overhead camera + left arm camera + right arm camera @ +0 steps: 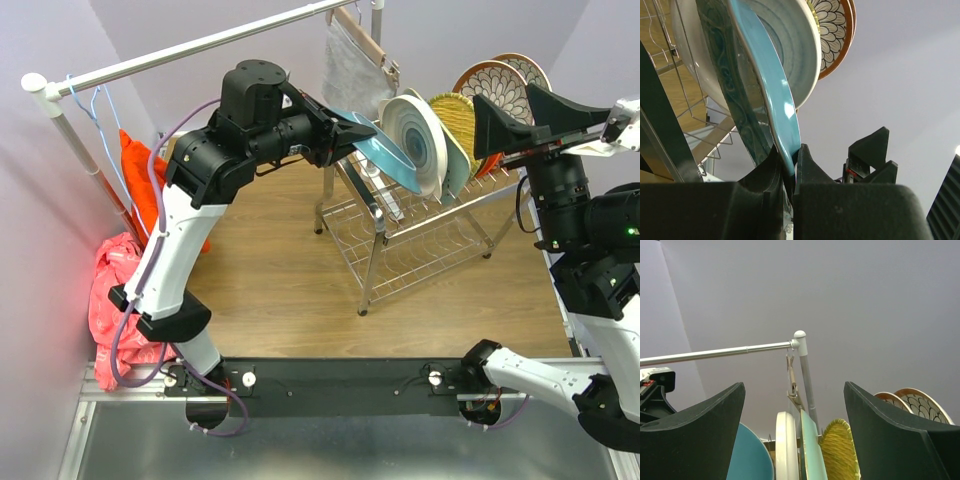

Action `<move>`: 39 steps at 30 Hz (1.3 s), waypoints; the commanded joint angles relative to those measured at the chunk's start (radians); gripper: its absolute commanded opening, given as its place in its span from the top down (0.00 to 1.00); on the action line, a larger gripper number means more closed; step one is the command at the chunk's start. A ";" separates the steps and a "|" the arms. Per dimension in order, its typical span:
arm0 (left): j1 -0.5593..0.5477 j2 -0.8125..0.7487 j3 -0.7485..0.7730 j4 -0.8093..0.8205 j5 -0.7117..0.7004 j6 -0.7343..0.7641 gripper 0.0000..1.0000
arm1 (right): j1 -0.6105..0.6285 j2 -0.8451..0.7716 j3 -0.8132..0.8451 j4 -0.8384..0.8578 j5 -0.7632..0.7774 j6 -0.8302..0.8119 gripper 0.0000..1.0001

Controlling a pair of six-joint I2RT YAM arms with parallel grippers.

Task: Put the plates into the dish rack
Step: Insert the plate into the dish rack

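Left claw [790, 167] pinches teal plate [767, 90] by rim, dish rack [373, 260] 9 o'clock end. Risk: edge grip slips; plate clips white swirl plate [415, 140]. Right claw [794, 405] wide, empty.

The left arm [170, 240] rises from its base, bends at the elbow and reaches to the right with a level forearm. The left gripper [790, 160] has its jaws pressed nearly together on the thin rim of the teal plate [775, 100]. The right arm [600, 290] folds along the right side, wrist high. The right gripper [794, 390] points left, its jaws wide apart and holding nothing.
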 commanded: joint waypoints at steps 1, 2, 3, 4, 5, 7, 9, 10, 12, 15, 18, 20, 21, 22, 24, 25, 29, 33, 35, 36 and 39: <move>0.003 -0.004 0.059 0.116 0.063 0.013 1.00 | 0.001 -0.019 -0.019 0.013 0.012 0.020 0.12; 0.003 -0.002 0.059 0.115 0.069 0.013 1.00 | 0.001 -0.020 -0.022 0.013 0.012 0.022 0.12; 0.003 0.001 0.059 0.112 0.073 0.015 1.00 | 0.001 -0.022 -0.026 0.013 0.012 0.023 0.12; 0.003 0.001 0.059 0.109 0.074 0.016 1.00 | 0.001 -0.023 -0.028 0.013 0.012 0.022 0.12; 0.005 0.001 0.059 0.108 0.079 0.018 1.00 | 0.001 -0.026 -0.028 0.013 0.011 0.023 0.12; 0.005 0.006 0.062 0.101 0.082 0.020 1.00 | 0.001 -0.026 -0.031 0.013 0.009 0.023 0.12; 0.006 0.010 0.064 0.098 0.086 0.020 1.00 | 0.001 -0.029 -0.033 0.013 0.011 0.025 0.12; 0.008 0.012 0.064 0.096 0.089 0.020 1.00 | 0.001 -0.031 -0.034 0.013 0.012 0.025 0.12; 0.006 0.015 0.065 0.090 0.094 0.021 1.00 | 0.001 -0.035 -0.037 0.013 0.011 0.023 0.12; 0.008 0.022 0.070 0.090 0.100 0.021 1.00 | 0.001 -0.042 -0.043 0.014 0.012 0.023 0.12; 0.008 0.035 0.084 0.085 0.109 0.020 1.00 | 0.001 -0.046 -0.049 0.013 0.012 0.026 0.12; 0.011 0.042 0.088 0.084 0.119 0.020 1.00 | 0.001 -0.051 -0.053 0.014 0.009 0.025 0.12; 0.014 0.044 0.090 0.082 0.122 0.021 1.00 | 0.001 -0.054 -0.056 0.014 0.012 0.025 0.12; 0.017 0.042 0.090 0.082 0.125 0.021 1.00 | 0.001 -0.057 -0.057 0.014 0.011 0.025 0.12; 0.026 0.042 0.088 0.090 0.135 0.030 1.00 | 0.001 -0.058 -0.062 0.014 0.009 0.028 0.12; 0.026 0.039 0.088 0.092 0.137 0.035 1.00 | 0.001 -0.062 -0.063 0.014 0.008 0.031 0.12; 0.034 0.035 0.087 0.090 0.148 0.053 1.00 | 0.001 -0.068 -0.071 0.014 0.006 0.029 0.12; 0.043 0.019 0.076 0.099 0.149 0.052 1.00 | 0.000 -0.072 -0.077 0.014 0.002 0.031 0.12; 0.045 0.013 0.076 0.102 0.155 0.050 1.00 | 0.001 -0.074 -0.080 0.014 0.000 0.032 0.12; 0.045 0.012 0.078 0.096 0.160 0.050 1.00 | 0.001 -0.075 -0.082 0.014 0.000 0.034 0.12; 0.046 0.006 0.076 0.089 0.162 0.058 1.00 | 0.001 -0.080 -0.085 0.013 -0.001 0.036 0.12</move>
